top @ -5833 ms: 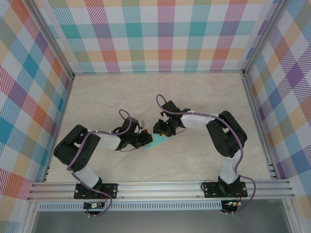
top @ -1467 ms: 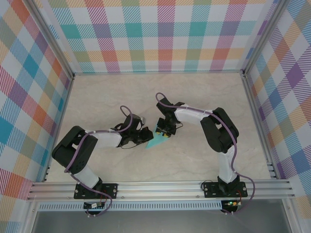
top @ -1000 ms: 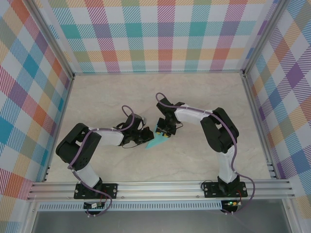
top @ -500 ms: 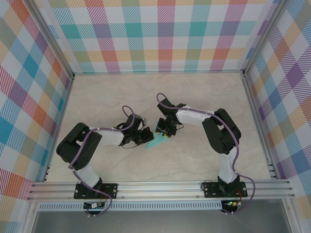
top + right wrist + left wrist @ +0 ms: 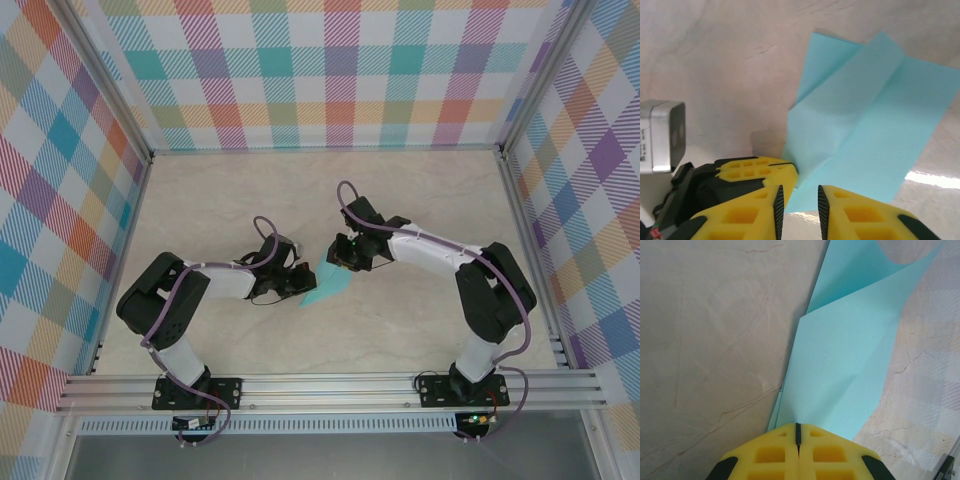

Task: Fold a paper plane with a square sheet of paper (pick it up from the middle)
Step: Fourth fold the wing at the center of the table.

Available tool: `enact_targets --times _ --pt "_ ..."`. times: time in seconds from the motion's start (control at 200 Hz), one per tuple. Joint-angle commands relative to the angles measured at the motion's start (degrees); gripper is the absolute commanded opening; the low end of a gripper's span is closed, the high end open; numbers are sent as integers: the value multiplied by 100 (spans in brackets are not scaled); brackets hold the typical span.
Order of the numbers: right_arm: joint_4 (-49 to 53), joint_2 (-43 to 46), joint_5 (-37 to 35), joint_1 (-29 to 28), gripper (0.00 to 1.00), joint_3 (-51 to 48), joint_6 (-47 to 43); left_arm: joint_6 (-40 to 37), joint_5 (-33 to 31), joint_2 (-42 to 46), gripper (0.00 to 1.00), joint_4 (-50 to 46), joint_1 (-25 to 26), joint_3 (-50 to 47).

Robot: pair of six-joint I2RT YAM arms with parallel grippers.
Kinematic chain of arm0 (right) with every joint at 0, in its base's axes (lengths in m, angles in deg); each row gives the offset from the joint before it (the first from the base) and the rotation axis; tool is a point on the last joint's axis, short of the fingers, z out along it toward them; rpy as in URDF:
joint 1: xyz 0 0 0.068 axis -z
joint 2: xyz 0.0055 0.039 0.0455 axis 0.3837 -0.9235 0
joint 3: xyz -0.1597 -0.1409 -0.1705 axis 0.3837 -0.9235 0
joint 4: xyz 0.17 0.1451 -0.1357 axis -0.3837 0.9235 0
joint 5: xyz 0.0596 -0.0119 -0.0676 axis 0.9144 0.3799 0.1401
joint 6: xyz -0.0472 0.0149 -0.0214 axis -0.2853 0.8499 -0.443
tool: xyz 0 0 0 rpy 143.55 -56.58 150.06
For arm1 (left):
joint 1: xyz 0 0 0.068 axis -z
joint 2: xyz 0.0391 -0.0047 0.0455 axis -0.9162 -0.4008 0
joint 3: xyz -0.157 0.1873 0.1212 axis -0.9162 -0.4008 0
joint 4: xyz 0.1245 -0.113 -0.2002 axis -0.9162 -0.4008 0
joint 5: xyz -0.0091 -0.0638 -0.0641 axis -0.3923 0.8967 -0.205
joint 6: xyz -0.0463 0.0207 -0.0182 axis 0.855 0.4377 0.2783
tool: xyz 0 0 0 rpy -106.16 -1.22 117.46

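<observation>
left hand (image 5: 798, 426): fully closed, pinching one end of the square sheet of paper (image 5: 845, 365) | right hand (image 5: 798, 190): fingers narrowly parted over sheet's edge, no visible grip | sheet: part-folded, creased, on middle of bench (image 5: 420, 200), between both hands

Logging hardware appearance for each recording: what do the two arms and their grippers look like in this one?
The left arm and right arm look alike: black joints, white link covers, and a purple cable looped along each. Both stand on black base plates bolted to an aluminium rail. The left gripper and right gripper have yellow fingers with rectangular pockets, over black bodies.
</observation>
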Motion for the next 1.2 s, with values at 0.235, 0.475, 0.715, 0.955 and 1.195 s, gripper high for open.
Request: enact_targets --times 0.235,0.475,0.715,0.955,1.195 --pt "-647 -885 821 -96 17 333 -413 -134 -18 -194 2 -739 56 -31" --pt "-545 -1170 542 -94 16 271 -332 -151 -33 -167 2 -784 56 -17" --pt "-613 -1236 295 -15 15 -121 -175 -157 -44 -150 1 -850 48 -38" --pt "-1034 -1033 246 106 14 -698 54 -160 -13 -135 1 -844 56 -75" --pt "-1047 -1092 295 138 14 -760 153 -225 185 188 3 -742 56 68"
